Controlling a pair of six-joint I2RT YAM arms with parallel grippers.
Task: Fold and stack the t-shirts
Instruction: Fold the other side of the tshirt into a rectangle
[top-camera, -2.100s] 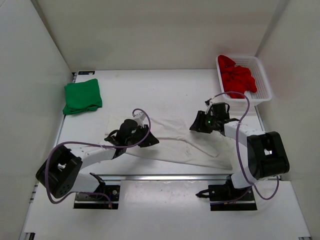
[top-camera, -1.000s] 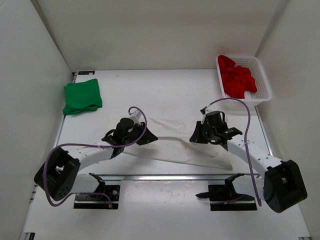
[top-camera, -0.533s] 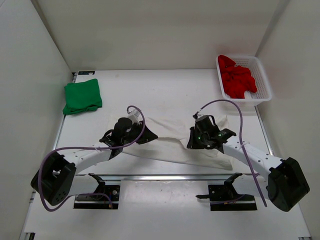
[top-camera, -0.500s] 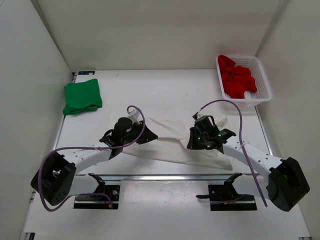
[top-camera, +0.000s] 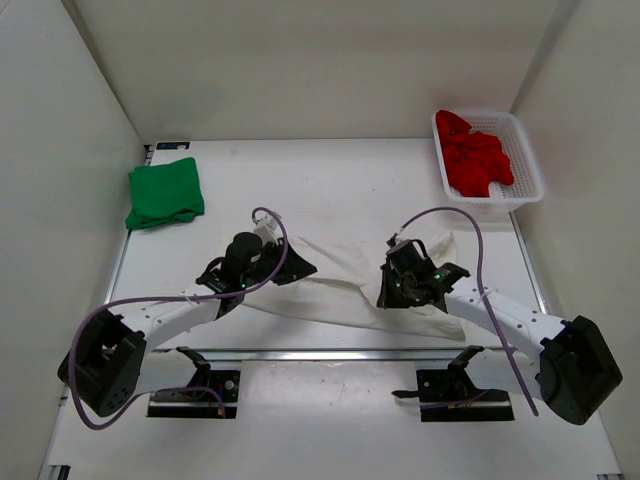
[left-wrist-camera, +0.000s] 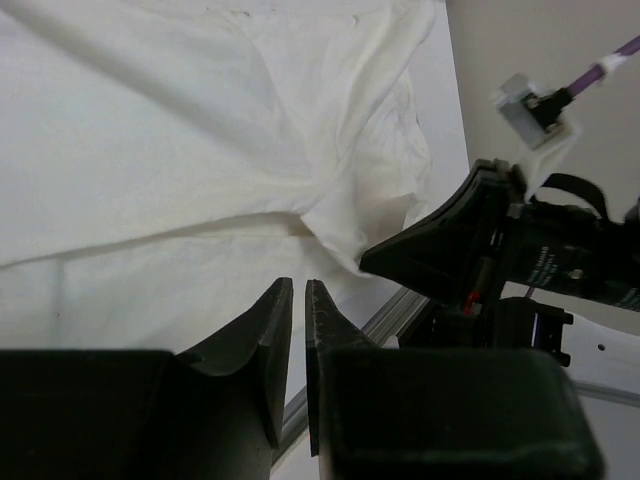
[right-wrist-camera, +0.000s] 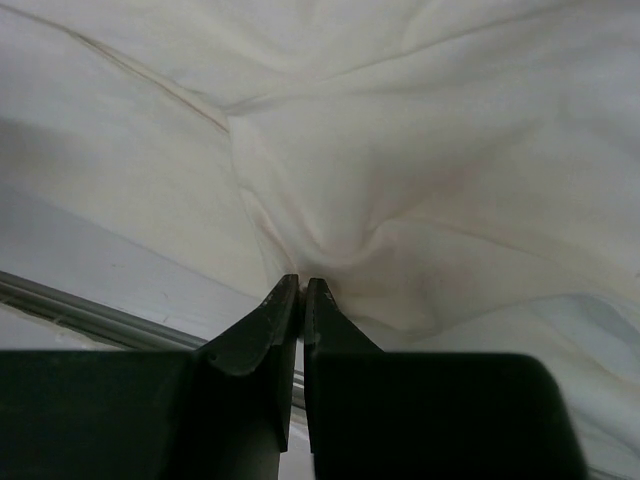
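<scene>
The white t-shirt (top-camera: 340, 295) lies spread and creased near the table's front, between my two grippers. My right gripper (top-camera: 388, 296) is shut on a pinch of it, and the cloth puckers at the tips (right-wrist-camera: 302, 280). My left gripper (top-camera: 303, 270) is raised over the shirt's left part. Its jaws (left-wrist-camera: 298, 283) stand nearly together with a slim gap, and no cloth shows in that gap. The green t-shirt (top-camera: 166, 192) lies folded at the back left. The red t-shirt (top-camera: 475, 155) is bunched in the basket at the back right.
A white mesh basket (top-camera: 528, 160) stands in the back right corner. A metal rail (top-camera: 330, 354) runs along the table's front edge, just below the shirt. White walls close in the left, back and right sides.
My right gripper has come nearer the front edge and slightly left, drawing its pinch of white shirt along. The left gripper has risen a little.
</scene>
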